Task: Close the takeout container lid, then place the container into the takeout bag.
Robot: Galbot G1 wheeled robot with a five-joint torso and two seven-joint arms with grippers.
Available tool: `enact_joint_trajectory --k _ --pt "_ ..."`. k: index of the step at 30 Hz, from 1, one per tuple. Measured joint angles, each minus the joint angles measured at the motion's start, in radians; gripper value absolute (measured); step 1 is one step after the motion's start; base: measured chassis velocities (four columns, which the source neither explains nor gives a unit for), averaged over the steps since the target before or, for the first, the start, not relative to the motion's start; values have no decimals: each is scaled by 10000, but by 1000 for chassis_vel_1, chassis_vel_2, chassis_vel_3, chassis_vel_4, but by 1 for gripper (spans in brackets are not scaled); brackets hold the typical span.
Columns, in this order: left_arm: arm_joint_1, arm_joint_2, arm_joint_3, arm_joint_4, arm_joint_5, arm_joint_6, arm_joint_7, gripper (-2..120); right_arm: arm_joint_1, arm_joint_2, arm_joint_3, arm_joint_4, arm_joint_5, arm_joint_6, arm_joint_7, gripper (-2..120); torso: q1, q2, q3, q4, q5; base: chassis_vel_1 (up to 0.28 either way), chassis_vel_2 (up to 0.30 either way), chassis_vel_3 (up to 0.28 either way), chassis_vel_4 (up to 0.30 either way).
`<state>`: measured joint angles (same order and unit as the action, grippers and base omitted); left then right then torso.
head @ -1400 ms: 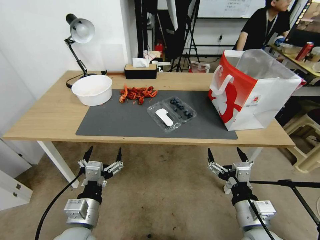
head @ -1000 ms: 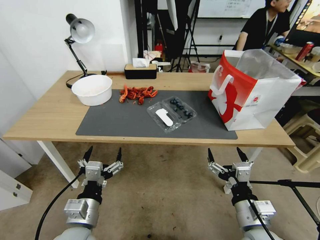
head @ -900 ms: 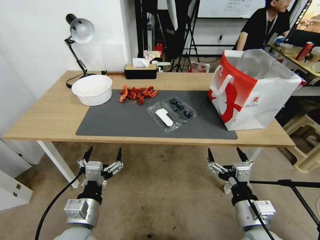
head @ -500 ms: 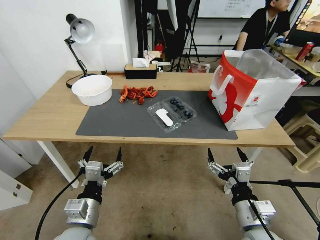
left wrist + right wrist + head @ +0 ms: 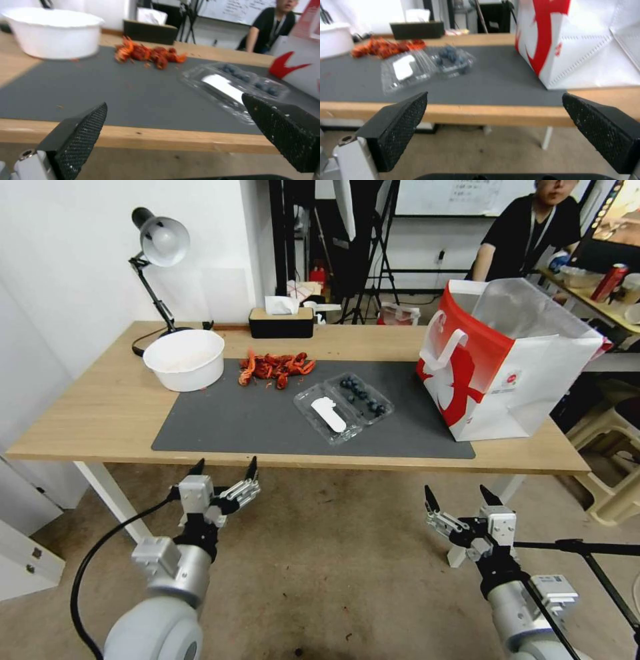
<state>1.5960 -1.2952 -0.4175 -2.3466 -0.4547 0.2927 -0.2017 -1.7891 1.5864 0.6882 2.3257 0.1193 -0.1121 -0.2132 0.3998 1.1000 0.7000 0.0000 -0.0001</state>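
We hold our left tool (image 5: 223,468) just short of the front edge of the tabletop (image 5: 100,413), its two black fingers spread wide and gripping nothing; in the left wrist view those fingers (image 5: 76,135) frame the tabletop edge and the mat beyond. Our right tool (image 5: 461,495) hangs lower, over the floor and short of the tabletop, fingers likewise spread apart and empty. On the grey mat (image 5: 233,423) the container (image 5: 343,407) lies open and flat: the half with the blueberries (image 5: 363,397) sits on the far right side, and the lid (image 5: 329,414), with its white label facing up, lies hinged beside it on the near left. In the right wrist view the lid (image 5: 405,68) and the berry half sit side by side on the mat. The bag (image 5: 507,360) stands upright to the right of the container, apart from it, partly on the mat's right end, its mouth open and its silvery lining showing. A white bowl (image 5: 184,359) rests at the mat's far left corner, and a heap of red crayfish (image 5: 275,368) lies between the bowl and the container. A lamp (image 5: 157,253) and a tissue box (image 5: 281,320) stand along the far edge.
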Motion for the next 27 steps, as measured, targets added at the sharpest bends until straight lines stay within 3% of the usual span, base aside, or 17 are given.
enact_joint_trajectory --k 3,8,16,21,27 --pt "-307 444 226 150 -739 244 -153 100 290 -240 -70 -275 270 304 -219 100 2 0 1 -1 -3 0 0 0 0" --pt "-248 471 233 191 -724 92 -108 100 703 -571 -186 -664 649 511 -391 100 1 0 0 1 1 0 0 0 0" --pt "-85 391 195 239 -476 -211 -69 100 2314 -1832 -569 -1701 1968 606 -265 100 1 0 0 0 2 0 0 0 0" --pt "6 319 124 285 -410 -360 -71 100 3656 -2977 -1148 -2642 3133 633 234 100 2 -1 0 0 3 0 0 0 0" --pt "44 215 98 345 -355 -457 -69 100 4944 -3752 -1970 -3476 3813 570 1131 100 3 -1 0 -1 2 0 0 0 0"
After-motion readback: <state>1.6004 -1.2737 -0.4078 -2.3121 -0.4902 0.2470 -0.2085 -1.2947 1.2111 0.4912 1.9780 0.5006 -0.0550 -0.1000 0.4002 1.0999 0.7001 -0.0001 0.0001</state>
